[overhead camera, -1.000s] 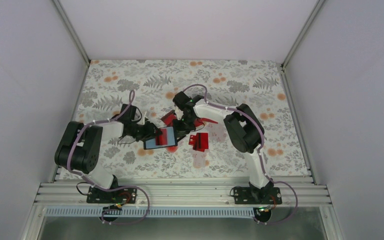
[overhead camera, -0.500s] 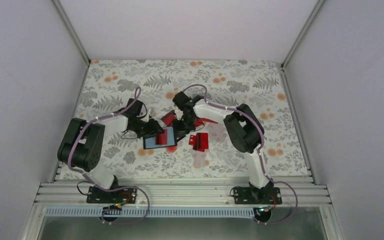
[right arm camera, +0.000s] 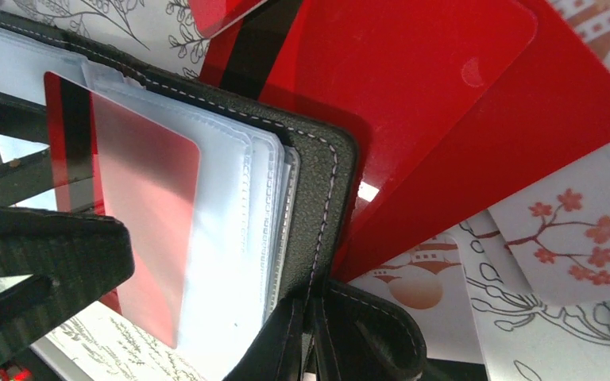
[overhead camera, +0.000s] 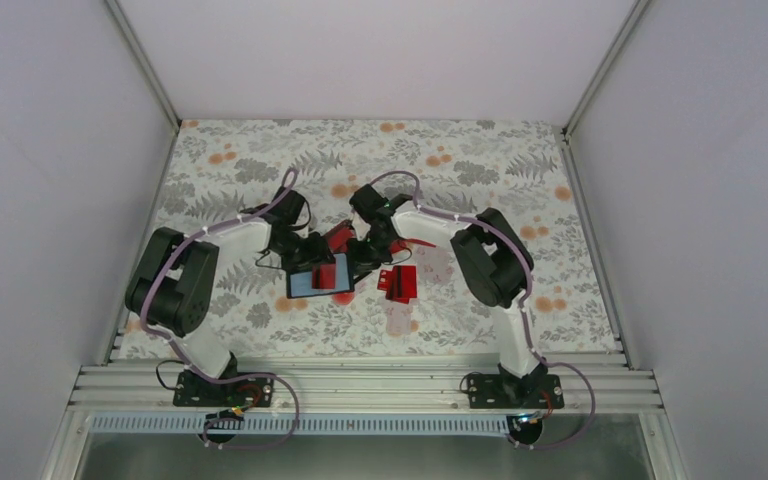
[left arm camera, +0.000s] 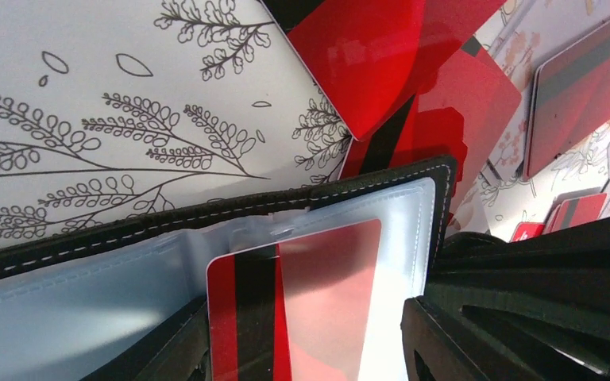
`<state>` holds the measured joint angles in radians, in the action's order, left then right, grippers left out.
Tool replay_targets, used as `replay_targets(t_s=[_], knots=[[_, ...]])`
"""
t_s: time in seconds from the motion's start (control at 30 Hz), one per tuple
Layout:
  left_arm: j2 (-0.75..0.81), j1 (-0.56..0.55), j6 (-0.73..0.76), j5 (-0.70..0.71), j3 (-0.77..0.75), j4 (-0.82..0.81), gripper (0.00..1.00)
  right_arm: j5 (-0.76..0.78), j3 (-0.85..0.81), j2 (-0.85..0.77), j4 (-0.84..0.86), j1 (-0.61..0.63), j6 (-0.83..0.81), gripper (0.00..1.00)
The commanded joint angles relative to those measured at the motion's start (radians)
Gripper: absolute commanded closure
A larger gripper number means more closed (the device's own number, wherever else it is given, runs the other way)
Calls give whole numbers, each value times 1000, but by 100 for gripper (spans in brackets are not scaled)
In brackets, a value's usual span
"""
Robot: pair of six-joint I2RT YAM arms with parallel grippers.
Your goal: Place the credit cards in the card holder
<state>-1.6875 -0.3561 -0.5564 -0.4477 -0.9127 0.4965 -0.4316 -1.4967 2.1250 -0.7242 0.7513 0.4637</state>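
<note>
The black card holder (overhead camera: 305, 283) lies open at mid-table, clear sleeves up. A red credit card (left arm camera: 286, 309) with a black stripe sits partly inside the top sleeve (right arm camera: 230, 198). My left gripper (left arm camera: 302, 349) straddles that card, open, and one finger (left arm camera: 508, 317) stands clear of the card's edge. My right gripper (right arm camera: 318, 349) is shut on the card holder's black stitched edge (right arm camera: 330, 198), its own fingers visible against the leather. Loose red credit cards (right arm camera: 445, 95) lie partly under the holder's far side, and others (overhead camera: 398, 283) lie just right of it.
A floral cloth (overhead camera: 480, 160) covers the table. White enclosure walls stand at left, right and back. An aluminium rail (overhead camera: 360, 385) runs along the near edge. Both arms crowd the middle, the left finger (right arm camera: 48, 262) close beside the right gripper.
The left arm has swung right and farther in over the holder, and its jaws have widened off the card. The card stays in the sleeve. The right gripper has held still.
</note>
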Motion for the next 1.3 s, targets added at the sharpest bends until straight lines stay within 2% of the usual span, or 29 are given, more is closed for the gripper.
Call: replay_targets(t_s=[0.0, 0.5, 0.63, 0.93, 1.13, 1.27], knots=[[-42, -10, -80, 82, 0, 90, 41, -2, 70, 13, 63, -11, 40, 94], [-74, -60, -291, 122, -77, 205, 26, -83, 105, -14, 182, -47, 112, 93], [-76, -78, -354, 136, -88, 240, 22, -165, 123, -12, 209, -67, 111, 93], [-157, -161, -459, 180, -247, 355, 14, -251, 159, -30, 255, -67, 111, 94], [-206, -203, -519, 216, -325, 374, 15, -266, 207, -68, 282, -70, 123, 94], [-262, -234, -534, 225, -420, 393, 23, -276, 240, -91, 301, -75, 131, 94]])
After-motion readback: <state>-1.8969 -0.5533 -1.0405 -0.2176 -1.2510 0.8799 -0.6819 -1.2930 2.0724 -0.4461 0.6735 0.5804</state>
